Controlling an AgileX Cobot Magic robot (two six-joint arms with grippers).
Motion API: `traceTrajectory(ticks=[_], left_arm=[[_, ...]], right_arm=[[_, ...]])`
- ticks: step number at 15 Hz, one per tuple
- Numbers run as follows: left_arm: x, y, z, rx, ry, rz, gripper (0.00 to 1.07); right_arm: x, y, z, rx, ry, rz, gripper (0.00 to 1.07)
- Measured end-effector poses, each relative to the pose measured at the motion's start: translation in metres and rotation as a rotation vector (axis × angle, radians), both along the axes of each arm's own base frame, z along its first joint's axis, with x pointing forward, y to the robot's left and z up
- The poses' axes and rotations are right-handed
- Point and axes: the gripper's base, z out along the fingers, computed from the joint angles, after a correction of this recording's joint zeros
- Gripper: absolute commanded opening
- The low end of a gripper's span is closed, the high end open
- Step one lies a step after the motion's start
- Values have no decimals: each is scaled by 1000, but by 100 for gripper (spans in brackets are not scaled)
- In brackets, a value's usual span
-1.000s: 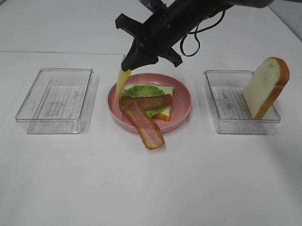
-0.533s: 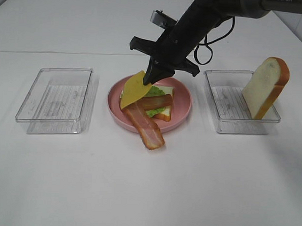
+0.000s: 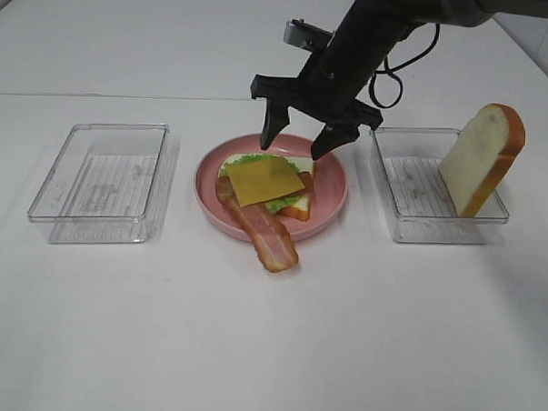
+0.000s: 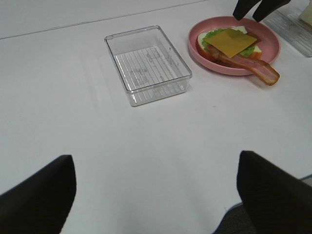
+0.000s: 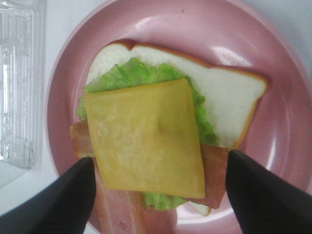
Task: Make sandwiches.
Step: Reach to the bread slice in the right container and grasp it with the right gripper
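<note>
The right arm [image 3: 391, 19] is matte black with a thick rounded body and a small grey metal block on its wrist. A looped black cable [image 3: 393, 79] hangs beside it. Its right gripper [image 3: 299, 141] has a flat black crossbar and 2 tapered black fingers [image 3: 268, 132]. The left gripper [image 4: 156, 195] shows 2 broad, dark fingertips [image 4: 36, 195], blurred.

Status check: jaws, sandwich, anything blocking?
Both jaws open, empty. Cheese slice flat atop stack on pink plate. Top bread slice waiting in right tray. Nothing blocking.
</note>
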Motion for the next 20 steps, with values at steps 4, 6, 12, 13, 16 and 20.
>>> traceTrajectory(ticks=[4, 6, 12, 13, 16, 20], left_arm=[[0, 0, 0, 0, 0, 0, 85], [0, 0, 0, 0, 0, 0, 85], [0, 0, 0, 0, 0, 0, 85], [0, 0, 0, 0, 0, 0, 85], [0, 0, 0, 0, 0, 0, 85], [0, 0, 0, 0, 0, 0, 85]], right_arm=[[4, -34, 52, 5, -99, -55, 71], [11, -74, 72, -3, -123, -129, 71], [20, -173, 83, -152, -105, -282, 71], [19, -183, 86, -164, -108, -300, 71], [16, -199, 95, -211, -124, -326, 71], [5, -213, 93, -283, -9, -323, 73]])
